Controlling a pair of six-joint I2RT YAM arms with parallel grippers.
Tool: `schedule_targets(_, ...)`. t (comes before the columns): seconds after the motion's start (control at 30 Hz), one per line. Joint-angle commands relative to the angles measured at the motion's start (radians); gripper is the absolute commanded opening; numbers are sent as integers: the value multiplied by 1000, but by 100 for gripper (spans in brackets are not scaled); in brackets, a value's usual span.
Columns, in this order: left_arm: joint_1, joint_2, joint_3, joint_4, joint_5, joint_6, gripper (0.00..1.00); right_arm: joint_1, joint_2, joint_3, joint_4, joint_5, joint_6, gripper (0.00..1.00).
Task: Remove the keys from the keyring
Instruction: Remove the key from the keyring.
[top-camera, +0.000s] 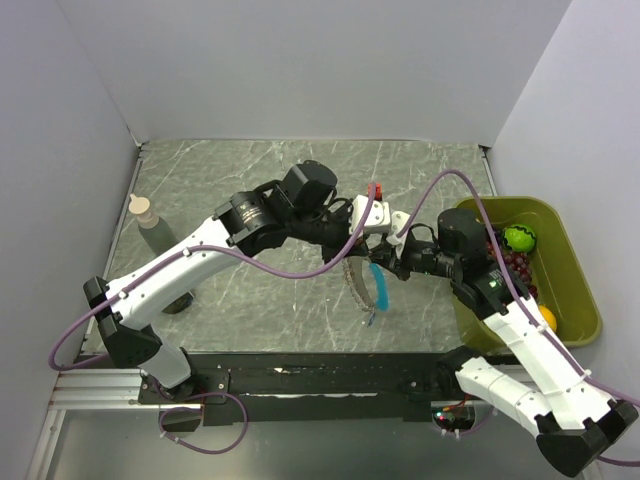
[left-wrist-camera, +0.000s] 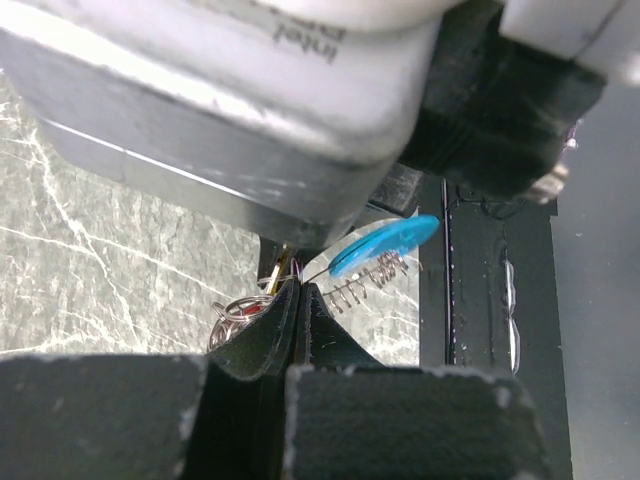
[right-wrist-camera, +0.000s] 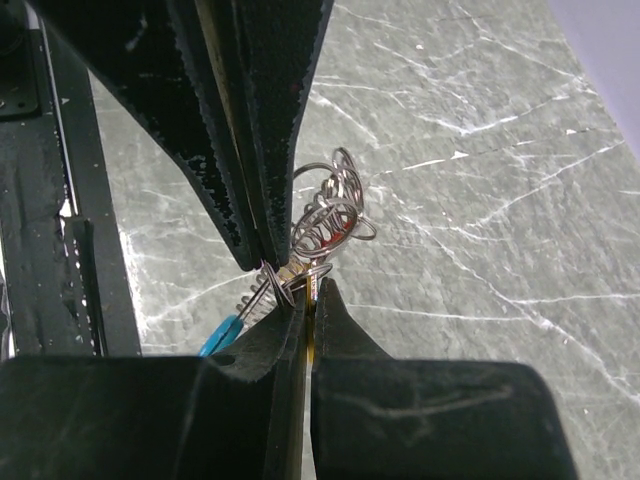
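Both arms met tip to tip above the table (top-camera: 250, 160), with the keyring (right-wrist-camera: 330, 210) caught between them. The left gripper (left-wrist-camera: 300, 292) had its jaws closed to a slit on a wire of the keyring. The right gripper (right-wrist-camera: 306, 300) was clamped on a thin brass-coloured key, directly opposite. The coiled loops bunched to one side of the pinch. The light-blue strip (left-wrist-camera: 385, 245) trailed off the keyring's other side, its long axis slanting toward the arm bases. Neither arm was nearer. Judgement: any separating pull must run along the line joining the two grippers.
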Motion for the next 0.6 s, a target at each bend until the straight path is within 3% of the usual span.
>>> schedule_targets(0.0, -1, -5, 61, 50, 42, -14, 1, 17, 12, 15, 53, 9, 17, 0)
schedule_targets(0.57, -1, -38, 52, 49, 46, -10, 1, -15, 58, -14, 142, 208, 99, 0)
